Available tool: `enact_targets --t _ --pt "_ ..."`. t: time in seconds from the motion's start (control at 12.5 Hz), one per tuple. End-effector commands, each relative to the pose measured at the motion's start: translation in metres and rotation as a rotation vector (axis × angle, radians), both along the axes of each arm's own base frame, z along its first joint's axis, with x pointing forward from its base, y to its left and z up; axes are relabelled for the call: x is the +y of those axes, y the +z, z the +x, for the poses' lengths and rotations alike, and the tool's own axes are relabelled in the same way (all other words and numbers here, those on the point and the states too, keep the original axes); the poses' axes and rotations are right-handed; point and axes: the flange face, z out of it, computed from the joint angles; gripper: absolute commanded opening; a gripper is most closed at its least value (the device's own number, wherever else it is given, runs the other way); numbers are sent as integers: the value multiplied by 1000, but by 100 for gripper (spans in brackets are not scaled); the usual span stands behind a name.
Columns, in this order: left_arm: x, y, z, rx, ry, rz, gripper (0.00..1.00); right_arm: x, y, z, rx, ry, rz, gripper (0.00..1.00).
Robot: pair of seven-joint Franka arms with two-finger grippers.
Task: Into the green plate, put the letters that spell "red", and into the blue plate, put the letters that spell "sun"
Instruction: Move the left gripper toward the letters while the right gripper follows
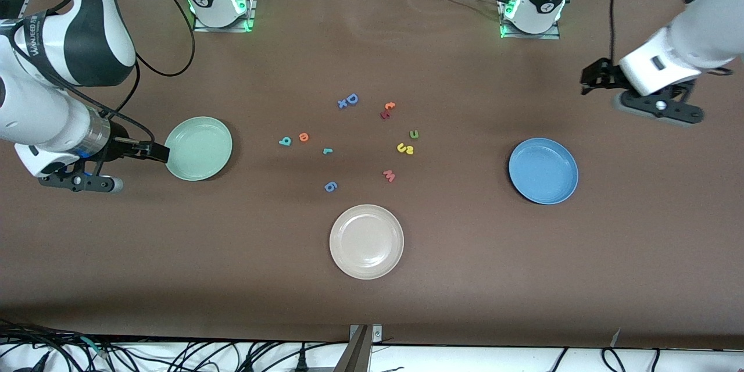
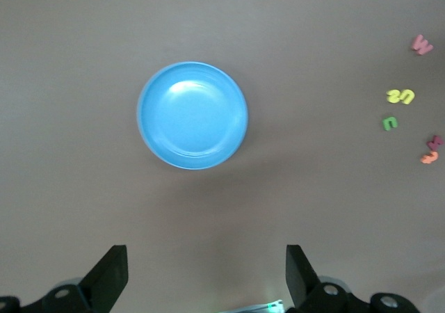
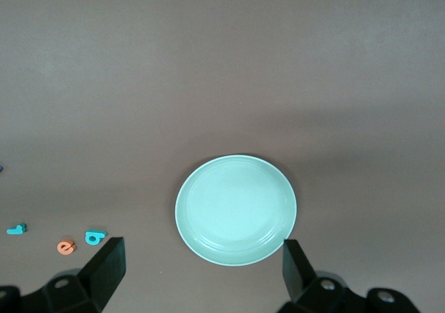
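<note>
The green plate and the blue plate both lie empty. Between them, loose on the table, are a teal "d", an orange "e" and a teal "r". Closer to the blue plate lie the yellow "s" and "u", touching, and an olive-green "n". My right gripper hangs open at the green plate's rim. My left gripper is open over bare table at the left arm's end.
A cream-white plate lies nearest the front camera. Other letters lie among the task letters: a blue "D" with a small "x", a red and orange pair, a pink "w" and a blue "6" shape.
</note>
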Motion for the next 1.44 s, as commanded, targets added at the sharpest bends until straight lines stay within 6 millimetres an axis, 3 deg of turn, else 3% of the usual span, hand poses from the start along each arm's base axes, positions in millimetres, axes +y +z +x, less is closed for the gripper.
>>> enact_targets --t 0.0,0.32,0.72,0.88,0.96,1.2,1.36 --pt "-56 -29 10 6 35 -50 100 0 2 -3 4 -9 -3 100" --pt "-157 -77 9 -12 90 -67 100 9 -4 -7 36 -56 -12 100" --pt "-240 -162 3 -14 181 -70 100 73 -22 -18 69 -181 -32 100" --pt "-272 -202 -7 -37 183 -14 100 99 -41 -23 96 -242 -25 99" --pt "-275 -221 -6 -35 183 -11 100 109 -51 -25 111 -253 -15 99" --pt "-285 -287 -35 -49 255 -60 99 139 -103 -45 117 -283 -8 99" --pt "-283 -312 -48 -46 252 -69 99 157 -140 -65 100 -316 2 99"
